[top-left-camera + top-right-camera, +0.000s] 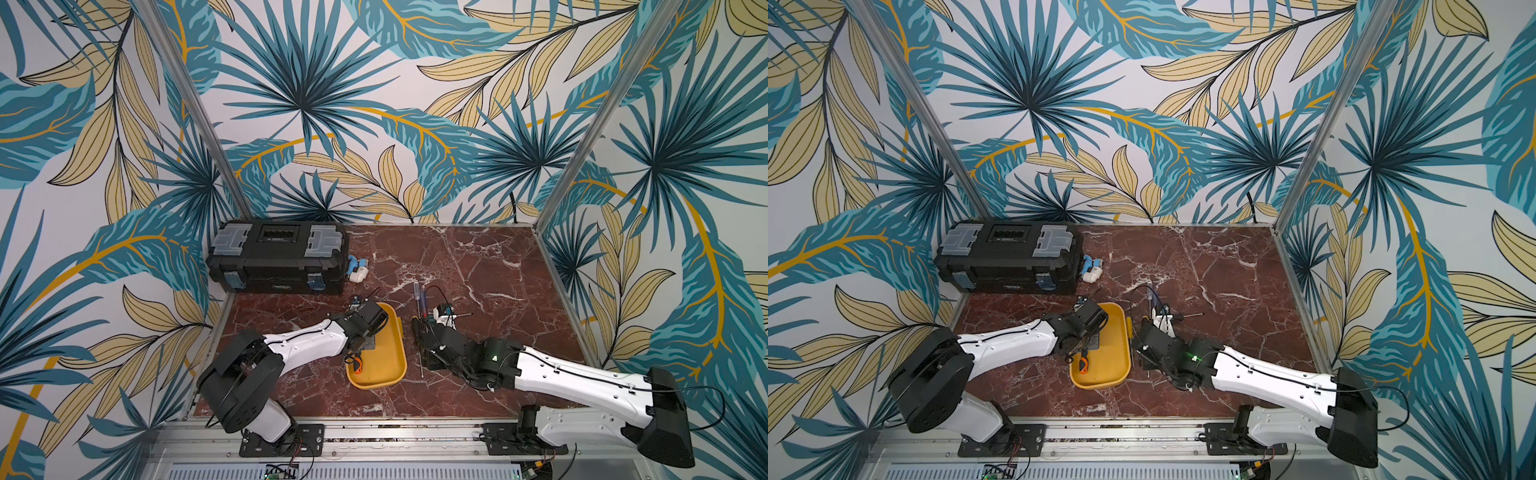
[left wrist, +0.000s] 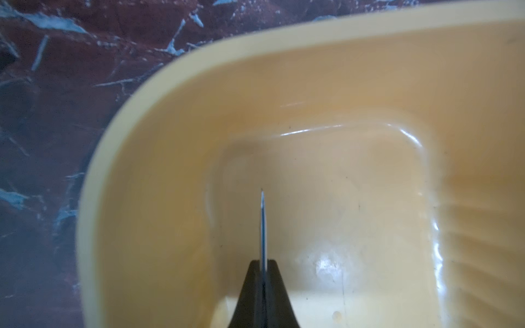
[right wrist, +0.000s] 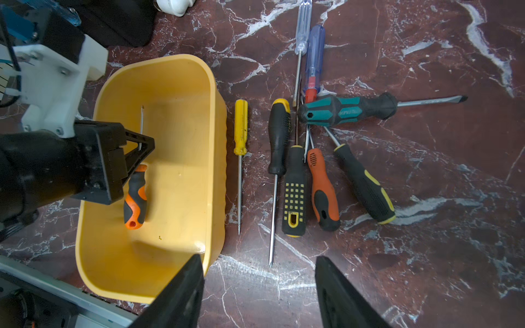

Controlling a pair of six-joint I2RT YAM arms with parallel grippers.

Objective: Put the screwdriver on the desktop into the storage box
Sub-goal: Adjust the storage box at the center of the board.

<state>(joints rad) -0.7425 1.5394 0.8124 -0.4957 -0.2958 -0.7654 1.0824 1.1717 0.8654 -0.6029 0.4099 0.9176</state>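
Right wrist: left end effector (image 3: 147, 143) clamps orange-grey screwdriver (image 3: 135, 196) shaft.

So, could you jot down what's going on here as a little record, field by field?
left tool: shut on the metal shaft of an orange and grey screwdriver
where it is: over the inside of the yellow tray; contact with its floor unclear
right tool: open, holding nothing, above the table
loose screwdrivers: eight on the table beside the tray
black toolbox: closed, at the back of the table
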